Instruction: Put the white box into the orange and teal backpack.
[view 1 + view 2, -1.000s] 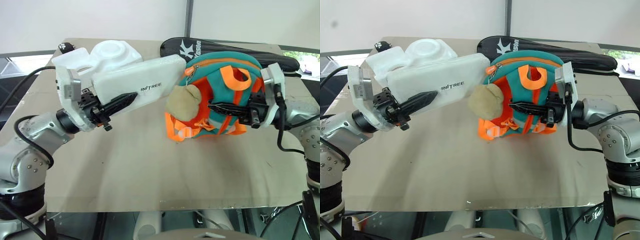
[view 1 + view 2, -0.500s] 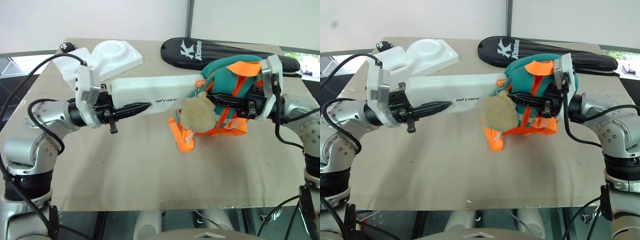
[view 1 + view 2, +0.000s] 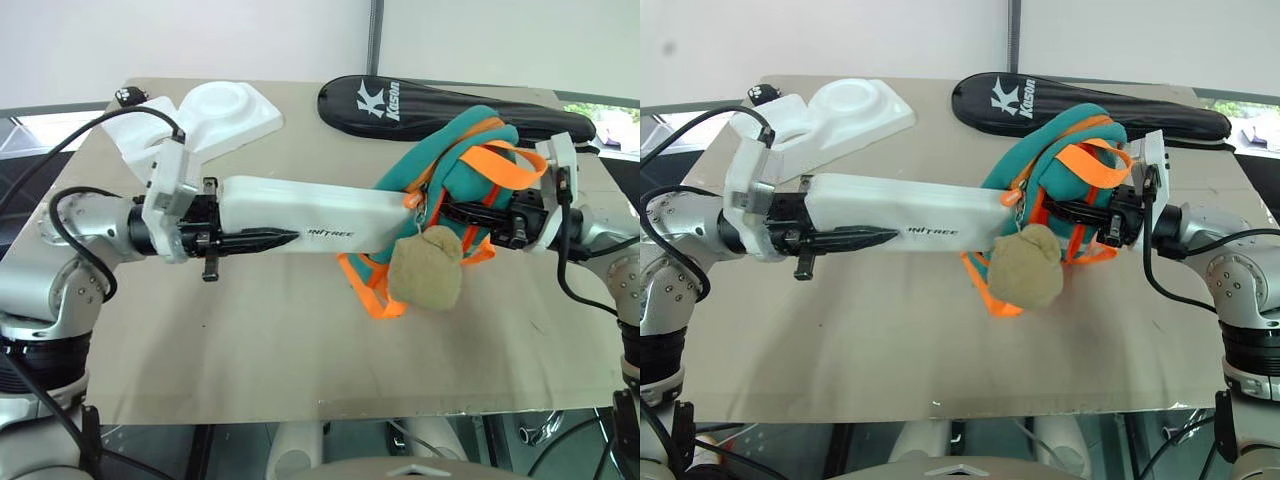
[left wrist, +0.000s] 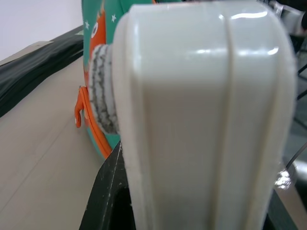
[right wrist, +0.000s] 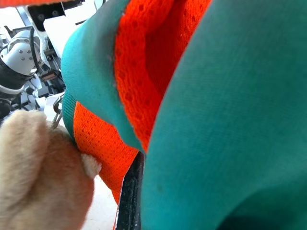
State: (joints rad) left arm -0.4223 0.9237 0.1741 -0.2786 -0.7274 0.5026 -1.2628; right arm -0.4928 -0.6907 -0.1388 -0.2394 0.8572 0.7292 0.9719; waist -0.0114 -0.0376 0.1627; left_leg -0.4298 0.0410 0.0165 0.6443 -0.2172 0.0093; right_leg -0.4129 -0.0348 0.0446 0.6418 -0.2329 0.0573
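Left end effector (image 3: 262, 240) is gripping the white box (image 3: 310, 215) by its left end, fingers closed around it, holding it level above the surface (image 3: 250, 350) and pointing it rightward. Right end effector (image 3: 470, 213) is clamped shut on the fabric of the orange and teal backpack (image 3: 455, 165), holding it tipped up mid-right with its opening facing the box. The box's right end is sitting at the mouth, just touching or barely inside; hard to tell how deep. The plush toy (image 3: 425, 280) is dangling below the opening. Insertion looks just begun: most of the box is outside, so pushing it fully in and letting go remain. The foam block (image 3: 215, 110) and black racket bag (image 3: 440, 100) are lying at the far edge.
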